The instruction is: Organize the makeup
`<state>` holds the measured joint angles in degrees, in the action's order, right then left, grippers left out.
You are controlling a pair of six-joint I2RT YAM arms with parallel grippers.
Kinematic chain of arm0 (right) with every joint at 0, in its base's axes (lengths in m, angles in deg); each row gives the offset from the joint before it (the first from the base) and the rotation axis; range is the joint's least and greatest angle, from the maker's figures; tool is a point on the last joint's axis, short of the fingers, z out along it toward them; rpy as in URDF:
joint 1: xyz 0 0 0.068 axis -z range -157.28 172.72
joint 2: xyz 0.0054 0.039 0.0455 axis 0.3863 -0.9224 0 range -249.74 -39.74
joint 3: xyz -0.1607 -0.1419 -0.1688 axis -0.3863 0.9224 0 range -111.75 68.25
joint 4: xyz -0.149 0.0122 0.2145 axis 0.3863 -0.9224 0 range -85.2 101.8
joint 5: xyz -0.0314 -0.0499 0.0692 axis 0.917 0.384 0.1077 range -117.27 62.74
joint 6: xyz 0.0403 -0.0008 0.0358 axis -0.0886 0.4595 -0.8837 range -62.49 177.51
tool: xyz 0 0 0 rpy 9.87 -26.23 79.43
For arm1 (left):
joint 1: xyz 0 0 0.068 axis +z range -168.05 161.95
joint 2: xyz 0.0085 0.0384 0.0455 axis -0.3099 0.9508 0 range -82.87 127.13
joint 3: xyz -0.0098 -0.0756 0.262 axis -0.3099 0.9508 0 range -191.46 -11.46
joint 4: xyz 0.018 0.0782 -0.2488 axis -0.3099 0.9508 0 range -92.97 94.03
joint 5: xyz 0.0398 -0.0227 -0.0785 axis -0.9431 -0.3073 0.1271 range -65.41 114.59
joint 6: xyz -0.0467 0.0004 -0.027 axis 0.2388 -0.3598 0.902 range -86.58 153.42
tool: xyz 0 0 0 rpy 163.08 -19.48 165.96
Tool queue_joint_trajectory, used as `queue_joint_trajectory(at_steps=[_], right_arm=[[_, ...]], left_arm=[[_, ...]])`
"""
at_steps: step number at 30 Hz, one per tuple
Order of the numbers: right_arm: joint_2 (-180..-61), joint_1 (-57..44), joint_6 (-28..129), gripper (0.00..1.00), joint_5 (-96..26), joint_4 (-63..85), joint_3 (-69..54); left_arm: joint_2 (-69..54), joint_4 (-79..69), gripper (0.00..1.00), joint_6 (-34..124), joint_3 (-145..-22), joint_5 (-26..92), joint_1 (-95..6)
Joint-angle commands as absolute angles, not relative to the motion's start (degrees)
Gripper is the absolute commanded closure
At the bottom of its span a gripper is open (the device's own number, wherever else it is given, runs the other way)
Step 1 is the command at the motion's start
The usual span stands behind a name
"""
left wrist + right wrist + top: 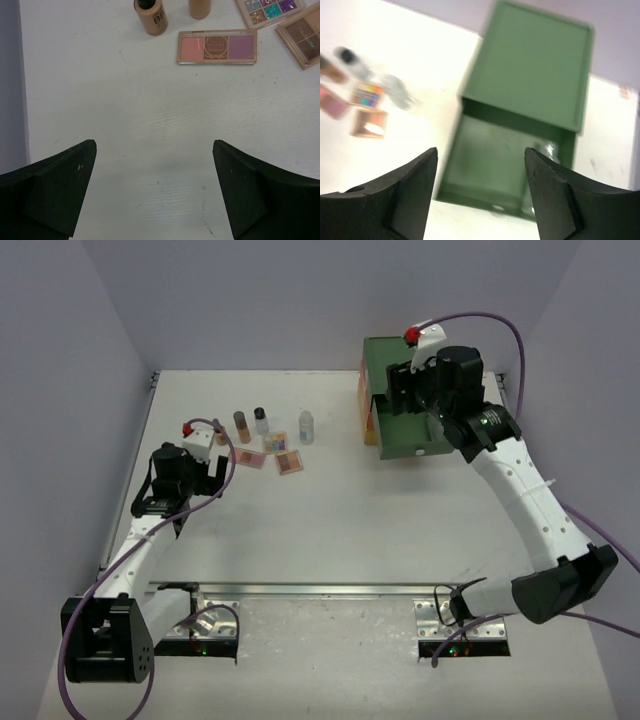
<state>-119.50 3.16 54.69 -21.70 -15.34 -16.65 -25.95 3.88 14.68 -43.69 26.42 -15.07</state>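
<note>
The makeup stands at the back left of the table: an amber bottle (pixel 241 426), a clear bottle with a dark cap (pixel 261 420), a clear-white bottle (pixel 306 427) and three flat palettes (pixel 275 442). My left gripper (pixel 215 468) is open and empty, low over the table just short of them. In the left wrist view, the left gripper (pixel 154 145) faces a pink-purple palette (pixel 217 47) and a tan "BB" bottle (pixel 150 17). My right gripper (pixel 400 390) (pixel 481 150) is open and empty above the chest's open green drawer (pixel 470 165), which holds a clear bottle (pixel 547 150).
The green drawer chest (pixel 420 365) with an orange side stands at the back right, its top drawer (pixel 415 448) pulled out toward the table's middle. Walls close in the table on the left, back and right.
</note>
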Motion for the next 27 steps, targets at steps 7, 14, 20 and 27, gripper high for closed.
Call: queue_joint_trajectory(at_steps=[7,14,20,27], right_arm=[[-129.34,-16.25,56.14,0.1,-17.09,-2.89,-23.61],[-147.3,-16.3,50.65,0.01,-10.33,-1.56,-31.2],[-161.16,-16.21,48.01,0.01,-8.66,-3.21,-41.59],[-168.66,-14.48,41.87,0.07,-7.86,-2.29,-44.3]], left_arm=[[-25.25,-4.57,0.0,15.85,-41.63,22.35,-14.89],[-26.77,-11.03,0.0,15.99,-36.66,20.87,-14.89],[-26.27,-11.86,0.0,16.22,-35.81,21.26,-14.8],[-26.08,-12.02,0.0,16.02,-35.35,22.31,-14.73]])
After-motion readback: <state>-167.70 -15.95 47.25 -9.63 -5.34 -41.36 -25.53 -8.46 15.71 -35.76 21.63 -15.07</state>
